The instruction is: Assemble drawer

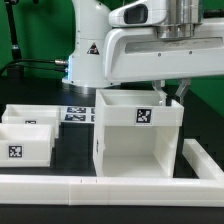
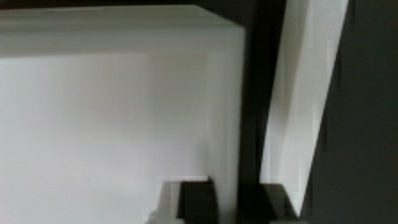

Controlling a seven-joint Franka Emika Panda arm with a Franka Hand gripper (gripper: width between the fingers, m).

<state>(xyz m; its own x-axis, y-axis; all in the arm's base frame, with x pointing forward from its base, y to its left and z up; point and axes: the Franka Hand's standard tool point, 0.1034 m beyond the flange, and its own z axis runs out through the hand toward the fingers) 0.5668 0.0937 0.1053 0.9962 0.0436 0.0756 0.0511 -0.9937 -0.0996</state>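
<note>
The drawer's large open white housing [image 1: 137,132] stands upright in the middle of the table, with a tag on its front. Two shallow white trays [image 1: 27,140] lie at the exterior view's left, one behind the other. My gripper [image 1: 166,92] reaches down at the housing's back right top edge. In the wrist view my gripper [image 2: 237,202] has one black finger on each side of a thin white housing wall [image 2: 242,120], pressed against it. The housing's broad white panel [image 2: 107,110] fills most of that view.
A long low white rail [image 1: 90,184] runs along the front and turns back at the exterior view's right [image 1: 205,160]. The marker board [image 1: 76,113] lies flat between the back tray and the housing. The arm's white base [image 1: 90,50] stands at the back.
</note>
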